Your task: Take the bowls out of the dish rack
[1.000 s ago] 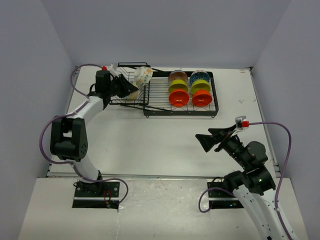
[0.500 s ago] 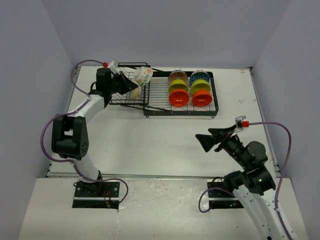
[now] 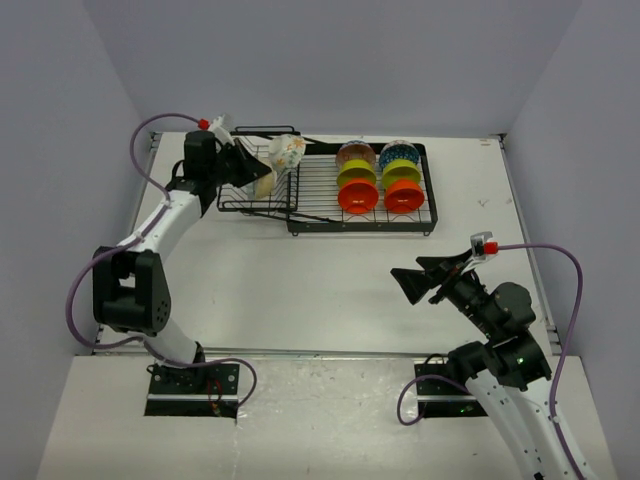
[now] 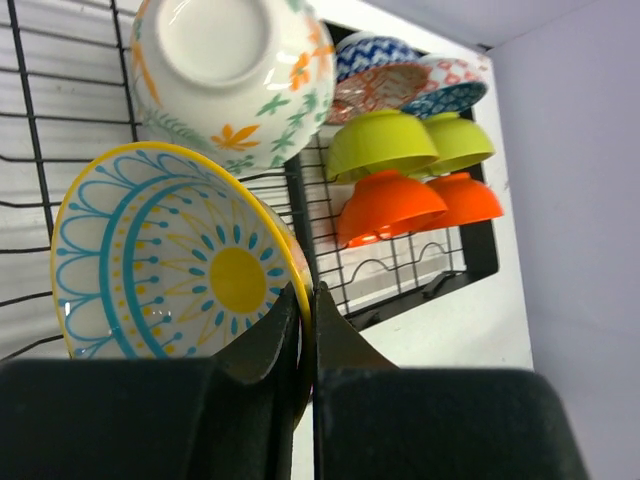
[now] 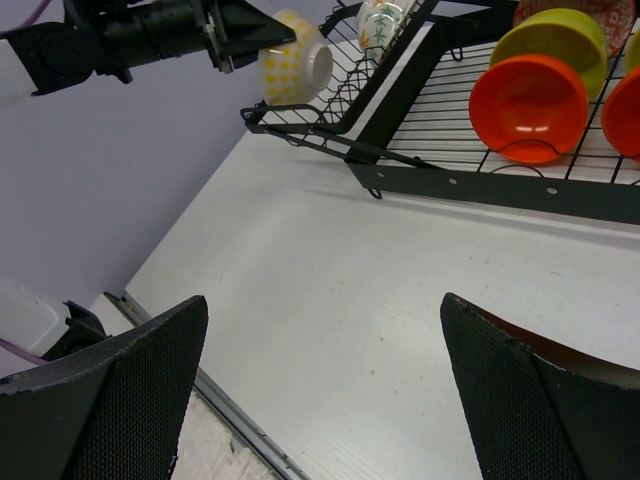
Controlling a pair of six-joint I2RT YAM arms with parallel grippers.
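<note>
Leftmost, the left gripper (image 3: 254,172) is pinching the yellow rim of the glossy sunburst bowl (image 4: 170,260) over the deep basket (image 3: 238,205) of the black wire dish rack (image 3: 360,226). A white floral bowl (image 3: 287,151) is leaning beside it. The rack is lying along the far side of the table (image 3: 300,290), its long axis running left to right. On its flat tray (image 3: 318,190), patterned bowls (image 3: 355,152), lime bowls (image 3: 356,176) and orange bowls (image 3: 357,197) are standing on edge, openings facing the arms. Rightmost, the right gripper (image 3: 412,284) is hovering wide open.
</note>
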